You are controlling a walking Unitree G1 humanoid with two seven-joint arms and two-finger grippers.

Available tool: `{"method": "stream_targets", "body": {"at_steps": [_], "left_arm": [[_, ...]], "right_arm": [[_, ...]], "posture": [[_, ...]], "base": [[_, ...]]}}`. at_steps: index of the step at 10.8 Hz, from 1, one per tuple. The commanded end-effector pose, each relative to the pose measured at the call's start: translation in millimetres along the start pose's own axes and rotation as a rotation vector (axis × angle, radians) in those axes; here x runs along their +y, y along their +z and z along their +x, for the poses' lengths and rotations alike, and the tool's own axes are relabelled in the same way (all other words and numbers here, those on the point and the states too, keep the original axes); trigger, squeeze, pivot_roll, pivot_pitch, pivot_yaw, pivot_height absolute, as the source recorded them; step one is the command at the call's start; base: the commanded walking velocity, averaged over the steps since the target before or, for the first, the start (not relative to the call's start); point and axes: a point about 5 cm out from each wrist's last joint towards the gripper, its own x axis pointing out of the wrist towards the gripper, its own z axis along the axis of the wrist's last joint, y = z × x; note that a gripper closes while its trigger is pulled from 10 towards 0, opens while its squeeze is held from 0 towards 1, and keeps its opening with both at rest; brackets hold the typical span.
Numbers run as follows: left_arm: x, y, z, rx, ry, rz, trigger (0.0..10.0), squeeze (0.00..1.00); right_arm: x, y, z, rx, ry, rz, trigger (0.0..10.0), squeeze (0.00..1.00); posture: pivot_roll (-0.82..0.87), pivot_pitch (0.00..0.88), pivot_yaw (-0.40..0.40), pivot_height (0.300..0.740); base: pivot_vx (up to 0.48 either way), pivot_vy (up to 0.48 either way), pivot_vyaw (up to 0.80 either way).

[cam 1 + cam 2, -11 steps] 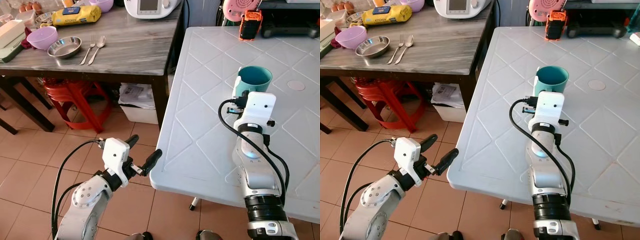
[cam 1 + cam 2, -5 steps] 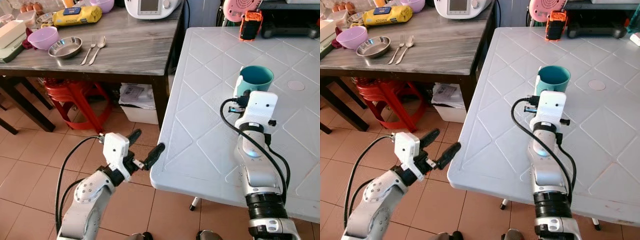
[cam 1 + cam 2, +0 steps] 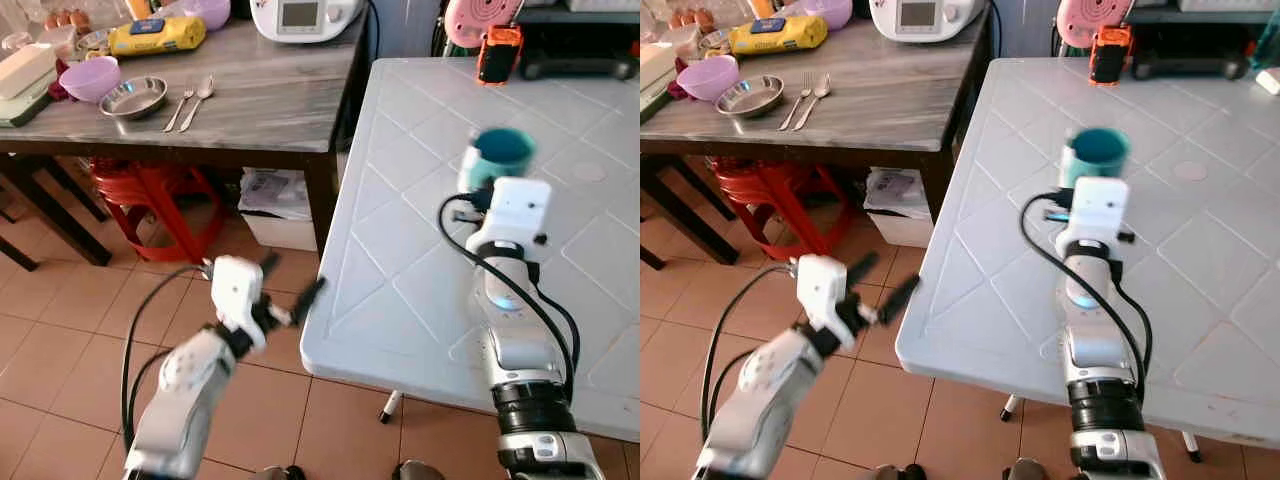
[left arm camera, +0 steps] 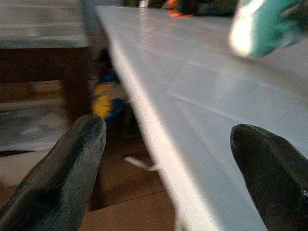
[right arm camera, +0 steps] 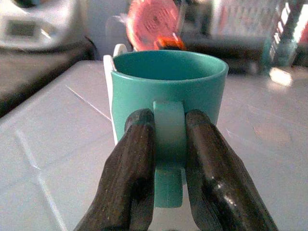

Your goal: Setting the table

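Carrying the teal mug [image 5: 168, 96] over the white table [image 3: 400, 250]: right gripper [image 5: 169, 144] pinched on its handle, base apparently raised. Left gripper [image 4: 168, 159] spread, idle off the table edge. Next, likely: keep hold, carry on to the left, mug upright.

Right arm: extended forward, right gripper [image 5: 169, 144] with both black fingers [image 5: 132, 168] pinched together on a handle. Left arm: bent low at the robot's left, left gripper [image 3: 292, 292] with fingers spread wide apart.
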Motion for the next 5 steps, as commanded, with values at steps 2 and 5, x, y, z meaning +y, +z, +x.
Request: {"method": "stream_targets", "body": {"at_steps": [2,5], "left_arm": [[21.3,-3.0,-0.2,0.024,0.175,0.046,10.0,0.0],[35.4,2.4,6.2,-0.02,0.326,0.088,10.0,0.0]], "right_arm": [[5.3,14.1,-10.4,-0.081,0.074,-0.035,10.0,0.0],[-4.2,3.5,-36.1,-0.061,0.085,-0.064,10.0,0.0]], "posture": [[-0.07,0.083,0.108,0.74],[-0.08,0.065,0.097,0.74]], "base": [[0.0,0.0,0.0],[0.0,0.0,0.0]]}}
